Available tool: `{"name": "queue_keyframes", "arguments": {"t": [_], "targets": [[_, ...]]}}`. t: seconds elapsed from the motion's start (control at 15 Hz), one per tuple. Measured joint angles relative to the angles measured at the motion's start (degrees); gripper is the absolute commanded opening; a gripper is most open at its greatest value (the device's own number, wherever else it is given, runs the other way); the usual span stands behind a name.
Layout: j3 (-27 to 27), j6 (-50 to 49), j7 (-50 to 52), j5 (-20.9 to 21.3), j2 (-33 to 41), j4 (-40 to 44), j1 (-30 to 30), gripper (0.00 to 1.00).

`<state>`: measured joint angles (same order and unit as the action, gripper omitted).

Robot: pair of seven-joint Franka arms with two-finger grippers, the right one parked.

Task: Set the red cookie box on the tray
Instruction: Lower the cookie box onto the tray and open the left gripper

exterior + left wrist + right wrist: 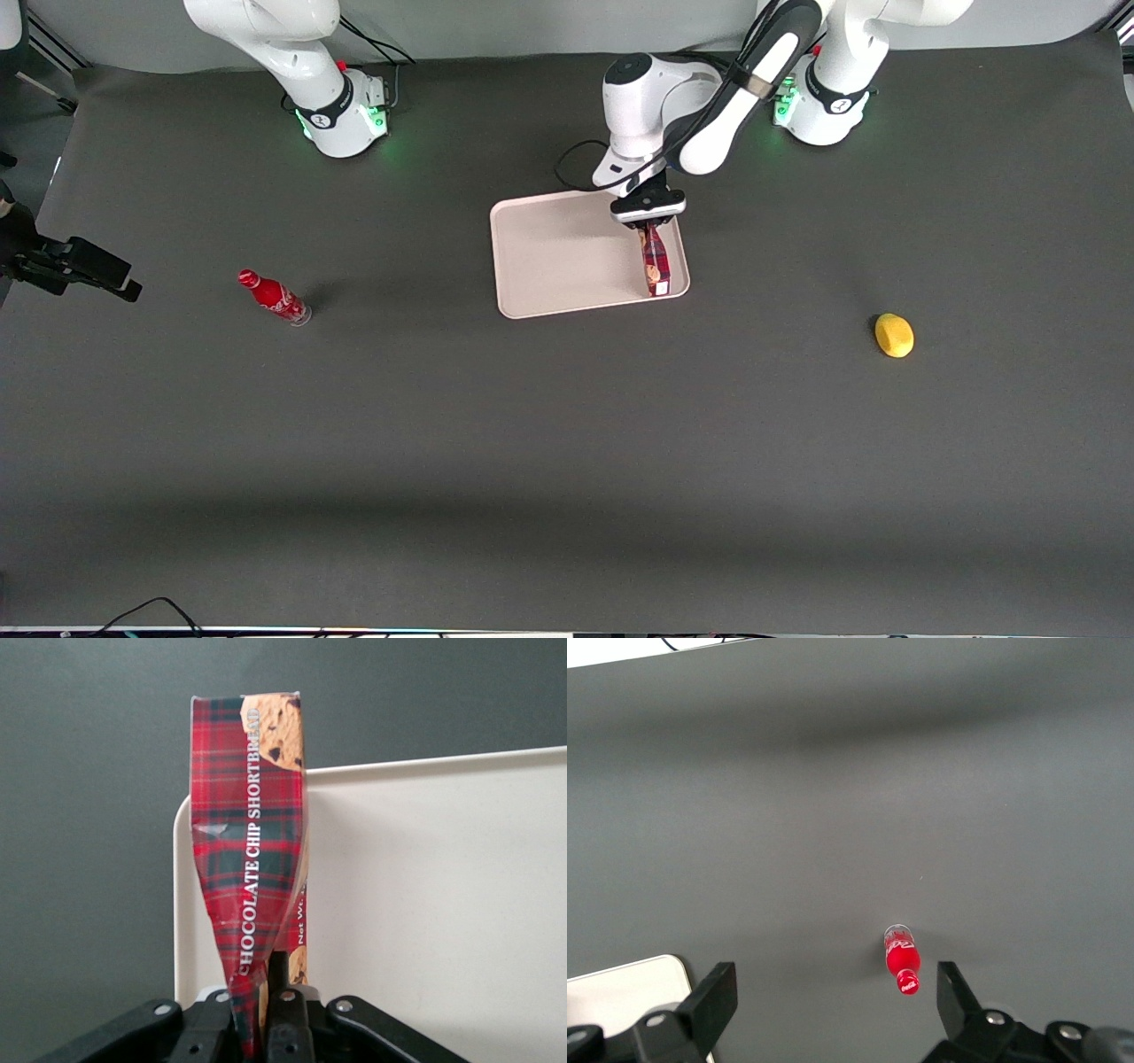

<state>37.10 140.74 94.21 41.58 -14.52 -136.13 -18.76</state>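
The pincer [649,223] is hanging over the tray [549,257], clamped on one end of the chocolate chip shortbread box [655,260], whose cardboard is crumpling between the fingers [285,1010]. The box is standing on a narrow edge at the tray's three o'clock rim, toward the working arm's end. A red Coca-Cola bottle [274,297] is lying on the dark worktop [567,461] toward the parked arm's end, at the tray's nine o'clock. A yellow lemon [894,335] is lying at the tray's four o'clock.
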Motion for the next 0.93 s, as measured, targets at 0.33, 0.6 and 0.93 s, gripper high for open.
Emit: {"name": "queue_keyframes", "arguments": {"t": [0.33, 0.6, 0.93], "targets": [[0.0, 0.0, 1.13, 0.15, -0.44, -0.01, -1.19, 0.48], [-0.49, 0.71, 1.13, 0.96, -0.49, 0.13, -1.17, 0.71], [-1.06, 1.26, 1.13, 1.48, -0.49, 0.5, -1.14, 1.0]]}}
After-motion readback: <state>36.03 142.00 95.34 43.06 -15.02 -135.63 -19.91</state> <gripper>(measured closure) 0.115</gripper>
